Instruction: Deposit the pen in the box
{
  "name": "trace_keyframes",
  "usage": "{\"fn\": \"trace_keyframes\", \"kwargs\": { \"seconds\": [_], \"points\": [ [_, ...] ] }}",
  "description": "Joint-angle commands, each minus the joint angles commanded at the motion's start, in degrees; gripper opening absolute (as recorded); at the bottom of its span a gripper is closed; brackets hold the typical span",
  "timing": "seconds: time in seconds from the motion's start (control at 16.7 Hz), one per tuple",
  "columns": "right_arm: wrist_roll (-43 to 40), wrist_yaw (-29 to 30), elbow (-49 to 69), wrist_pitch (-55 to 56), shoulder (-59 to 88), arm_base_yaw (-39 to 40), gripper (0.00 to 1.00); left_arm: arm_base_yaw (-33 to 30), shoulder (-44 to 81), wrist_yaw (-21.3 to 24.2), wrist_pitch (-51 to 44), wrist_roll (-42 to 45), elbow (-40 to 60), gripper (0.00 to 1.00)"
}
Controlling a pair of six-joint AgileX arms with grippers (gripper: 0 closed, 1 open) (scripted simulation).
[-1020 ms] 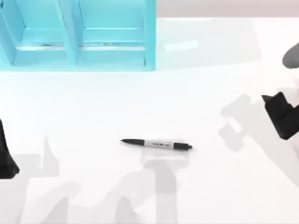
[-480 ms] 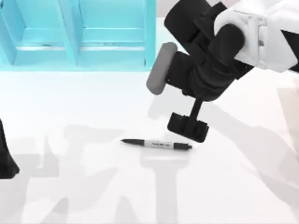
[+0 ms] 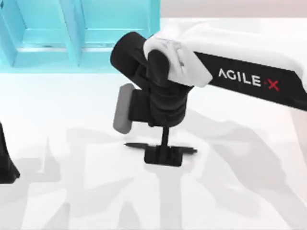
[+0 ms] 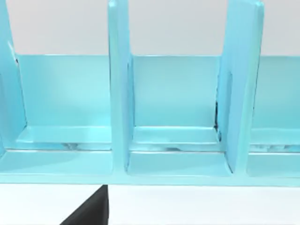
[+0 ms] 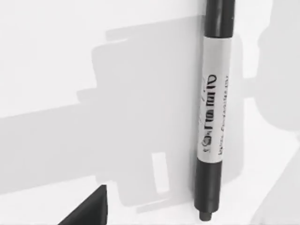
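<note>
White desk (image 3: 249, 191) underfoot in the top view, with the pen (image 3: 134, 145) lying flat, well apart from the turquoise box (image 3: 153, 43) at the far edge. Right pincer (image 3: 163, 156) directly over the pen's middle, hiding the printed band; pointed tip poking out on one side, clip end on the other. How far the fingers stand apart: cannot tell; nothing is held. Left pincer (image 3: 7, 160) parked well away from the pen, at the desk's left edge.

Left wrist view: box (image 4: 119, 93) facing on, upright dividers splitting it into open compartments.

Right wrist view: pen (image 5: 213, 108) flat on the desk (image 5: 56, 56), white-grey band with dark print plainly readable, no finger touching it.

Step in hand, by judgement: the approach to the grasp, pick not yet made. Next move likely calls for closing squarely across the slim barrel, then lifting and carrying toward a box compartment.
</note>
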Motion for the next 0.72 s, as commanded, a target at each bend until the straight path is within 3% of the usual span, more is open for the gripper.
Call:
{"fn": "trace_keyframes", "kwargs": {
  "seconds": [0.36,0.72],
  "points": [
    [-0.14,-0.05,-0.74,1.05,0.44,-0.30,1.00,0.00,0.00,0.00,0.00,0.00,0.00,1.00],
    [-1.45,-0.09,-6.66,14.57,7.06,-1.59,1.00,0.00,0.00,0.00,0.00,0.00,0.00,1.00]
  ]
}}
